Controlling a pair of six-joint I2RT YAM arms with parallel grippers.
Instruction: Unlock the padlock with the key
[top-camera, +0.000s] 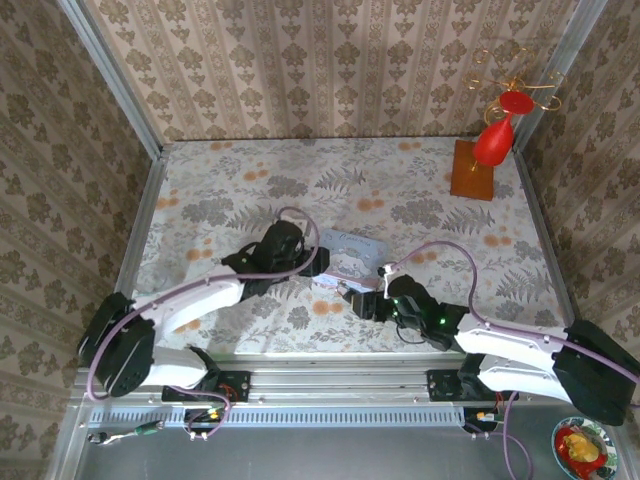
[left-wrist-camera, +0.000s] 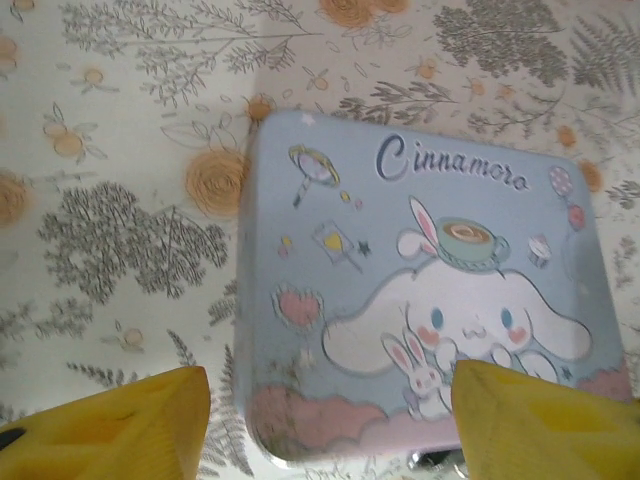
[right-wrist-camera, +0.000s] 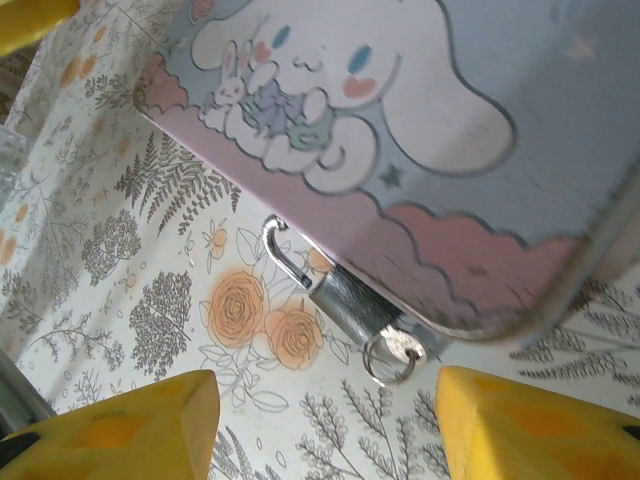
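The padlock (right-wrist-camera: 345, 300) is a small dark grey block lying on the floral cloth against the near edge of the pale blue tin (right-wrist-camera: 400, 120). Its silvery shackle (right-wrist-camera: 285, 255) sticks out to one side with the hooked end free of the body. The key (right-wrist-camera: 408, 347) sits in the padlock's other end, with a wire ring (right-wrist-camera: 385, 362) hanging from it. My right gripper (right-wrist-camera: 330, 430) hangs open just short of the padlock, holding nothing. My left gripper (left-wrist-camera: 330, 425) is open over the tin's (left-wrist-camera: 420, 290) near edge, one finger (left-wrist-camera: 120, 425) off its corner. A glint of the padlock (left-wrist-camera: 440, 461) shows below the tin.
The tin (top-camera: 352, 243) lies mid-table between my left gripper (top-camera: 322, 268) and right gripper (top-camera: 352, 297). A wooden block (top-camera: 473, 168) with a red ornament (top-camera: 497, 135) stands at the back right. Wallpapered walls close in the table on three sides.
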